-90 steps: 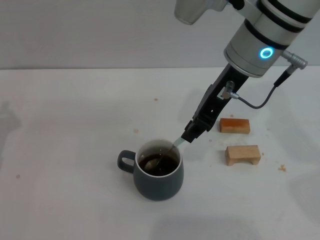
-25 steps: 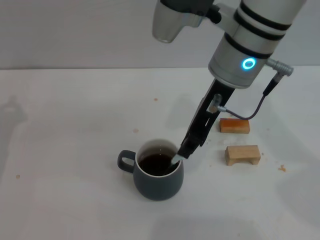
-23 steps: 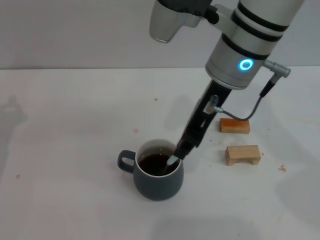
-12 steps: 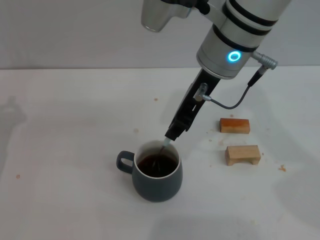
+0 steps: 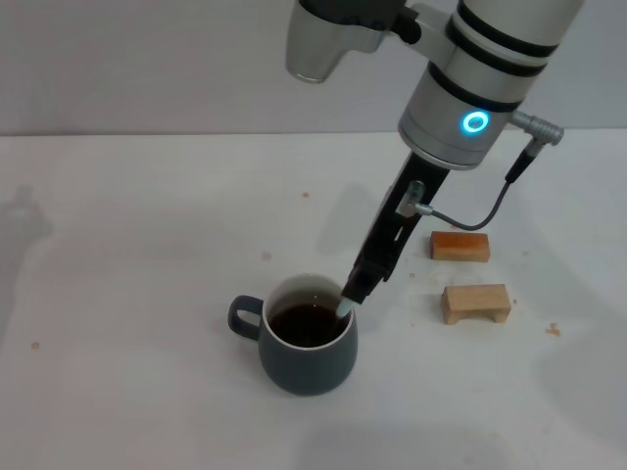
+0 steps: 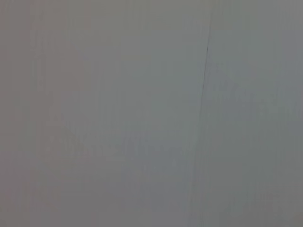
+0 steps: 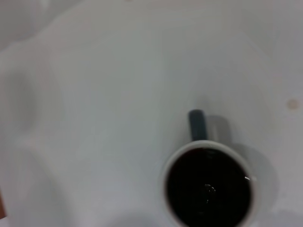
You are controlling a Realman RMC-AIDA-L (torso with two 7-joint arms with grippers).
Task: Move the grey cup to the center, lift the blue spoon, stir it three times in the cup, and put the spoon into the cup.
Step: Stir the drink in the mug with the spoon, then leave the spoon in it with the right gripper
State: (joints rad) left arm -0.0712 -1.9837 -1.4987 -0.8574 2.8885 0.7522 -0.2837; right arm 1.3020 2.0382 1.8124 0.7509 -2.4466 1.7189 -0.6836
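The grey cup (image 5: 306, 351) stands on the white table near the middle front, handle to the left, holding dark liquid. It also shows in the right wrist view (image 7: 208, 185) from above. My right gripper (image 5: 354, 291) reaches down over the cup's right rim and is shut on the blue spoon (image 5: 344, 307). Only a short pale-blue piece of the spoon shows below the fingertips; its bowl is hidden in the liquid. My left gripper is out of view; the left wrist view shows only a blank grey surface.
Two small wooden blocks lie right of the cup: an orange-brown one (image 5: 459, 246) and a pale one (image 5: 476, 303) nearer the front. Small crumbs dot the table (image 5: 127, 255). A cable (image 5: 470, 217) hangs from my right arm.
My right gripper has swung the spoon around in the cup: from the right rim to the far rim half a second ago, now back to the right rim. The cup has stayed put.
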